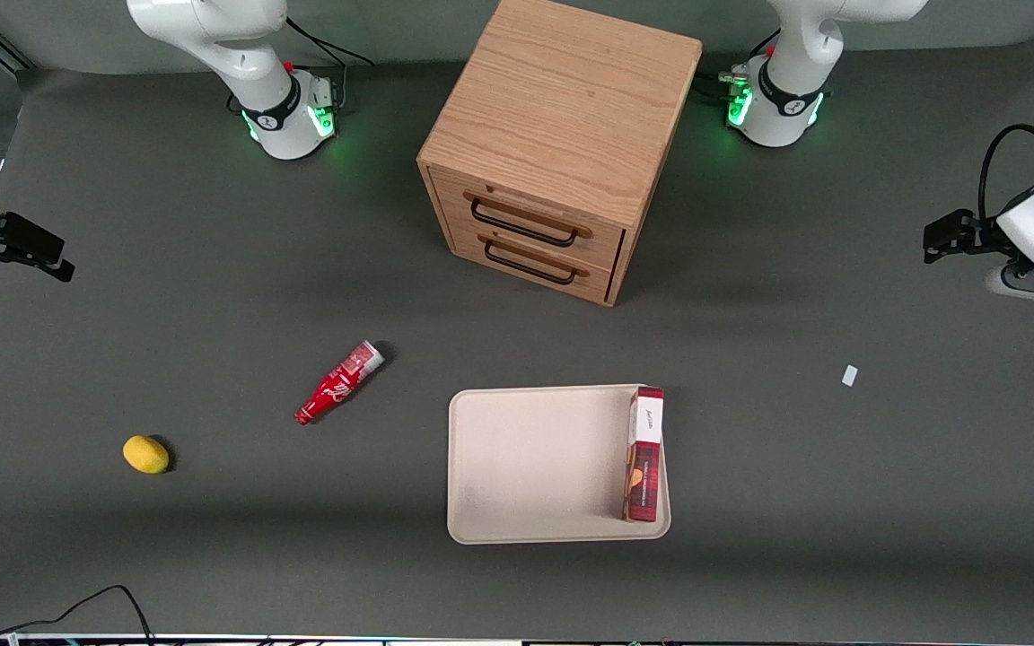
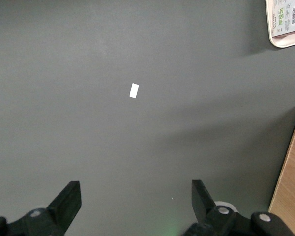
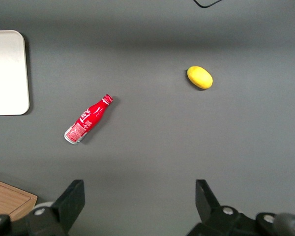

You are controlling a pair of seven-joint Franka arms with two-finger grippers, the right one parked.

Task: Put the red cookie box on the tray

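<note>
The red cookie box [image 1: 644, 453] lies flat on the cream tray [image 1: 535, 467], along the tray's edge toward the working arm's end of the table. In the left wrist view a corner of the tray [image 2: 285, 43] shows with the box's white barcode panel [image 2: 285, 17] on it. My left gripper [image 1: 934, 240] is open and empty, well away from the tray toward the working arm's end of the table and farther from the front camera. In the left wrist view the gripper [image 2: 135, 191] hangs over bare grey mat.
A wooden two-drawer cabinet [image 1: 562, 135] stands farther from the camera than the tray; its edge shows in the left wrist view [image 2: 291, 172]. A small red bottle [image 1: 337, 384] and a yellow lemon [image 1: 145, 454] lie toward the parked arm's end. A white scrap [image 1: 849, 375] lies on the mat.
</note>
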